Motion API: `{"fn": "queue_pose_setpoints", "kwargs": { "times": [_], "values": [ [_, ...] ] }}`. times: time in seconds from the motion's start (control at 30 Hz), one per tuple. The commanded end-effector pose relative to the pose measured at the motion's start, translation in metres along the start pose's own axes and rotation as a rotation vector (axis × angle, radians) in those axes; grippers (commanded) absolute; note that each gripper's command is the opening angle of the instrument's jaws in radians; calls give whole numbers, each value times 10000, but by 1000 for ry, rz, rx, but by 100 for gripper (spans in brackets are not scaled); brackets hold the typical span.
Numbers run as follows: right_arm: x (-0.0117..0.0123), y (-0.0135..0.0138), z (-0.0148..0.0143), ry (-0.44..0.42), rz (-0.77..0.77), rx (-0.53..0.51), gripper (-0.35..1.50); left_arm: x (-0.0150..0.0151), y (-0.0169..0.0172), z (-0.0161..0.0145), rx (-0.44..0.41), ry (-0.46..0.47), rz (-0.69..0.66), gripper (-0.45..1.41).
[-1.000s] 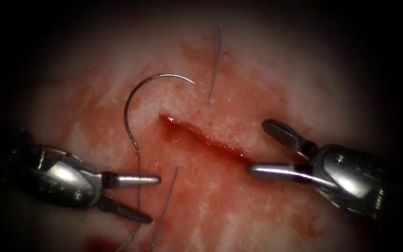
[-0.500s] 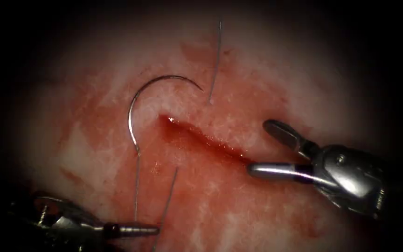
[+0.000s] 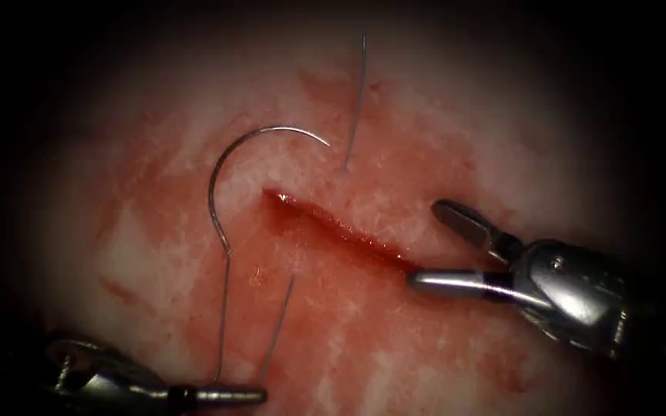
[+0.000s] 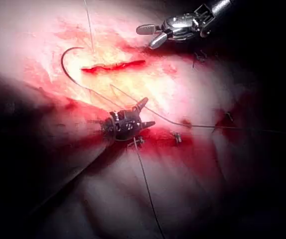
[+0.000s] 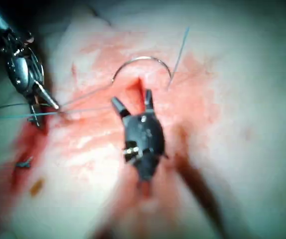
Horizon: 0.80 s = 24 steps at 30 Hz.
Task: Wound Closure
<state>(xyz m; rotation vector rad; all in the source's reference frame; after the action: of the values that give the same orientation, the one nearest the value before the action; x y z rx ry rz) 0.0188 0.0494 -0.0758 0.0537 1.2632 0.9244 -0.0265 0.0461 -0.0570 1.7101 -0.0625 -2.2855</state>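
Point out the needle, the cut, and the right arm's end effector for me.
needle point(image 3: 217, 173): endoscope view, on the middle of its curve, lying left of the cut.
cut point(image 3: 333, 227): endoscope view, on its red middle stretch.
right end effector point(image 3: 437, 243): endoscope view, midway between its open jaw tips; it holds nothing.

A surgical training bench: a slab of tissue point(image 3: 395, 115) with a cut point(image 3: 333, 227), under endoscope light.

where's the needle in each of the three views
Endoscope view: the needle lies on the tissue, left of the cut, held by neither tool.
Left wrist view: the needle curves beside the cut's end.
Right wrist view: the needle arcs just beyond the right tool.
Shared landmark: the cut.
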Motion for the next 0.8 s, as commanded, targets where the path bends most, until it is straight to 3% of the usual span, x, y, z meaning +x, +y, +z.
{"fn": "queue_pose_setpoints", "kwargs": {
  "times": [0.03, 0.17, 0.23, 0.27, 0.37, 0.47, 0.5, 0.63, 0.8],
  "values": [
    [-6, -4, 6, 0, 1, 4, 146, -2, 9, 9, -6, 4, 5, 44],
    [-6, -6, 7, 1, 1, 3, 146, -2, 11, 15, -15, 16, 35, 24],
    [-6, -8, 7, 1, 0, 9, 146, -2, 11, 15, -19, 26, 50, -7],
    [-6, -10, 7, 2, 0, 18, 146, -2, 11, 15, -20, 29, 81, -35],
    [-7, -16, 5, -7, -3, 66, 133, -2, 12, 10, -23, 36, 126, -35],
    [-9, -21, 7, -27, -16, 130, 131, -3, 3, 4, -23, 38, 122, -35],
    [-14, -26, 11, -33, -82, 194, 128, -4, -5, 1, -25, 41, 118, -35],
    [-29, -45, 28, -38, -362, 293, 126, -7, -31, -4, -27, 50, 106, -35],
    [-36, -60, 49, 3, -559, 358, 123, -9, -53, -7, -28, 58, 108, -35]
  ]
}}
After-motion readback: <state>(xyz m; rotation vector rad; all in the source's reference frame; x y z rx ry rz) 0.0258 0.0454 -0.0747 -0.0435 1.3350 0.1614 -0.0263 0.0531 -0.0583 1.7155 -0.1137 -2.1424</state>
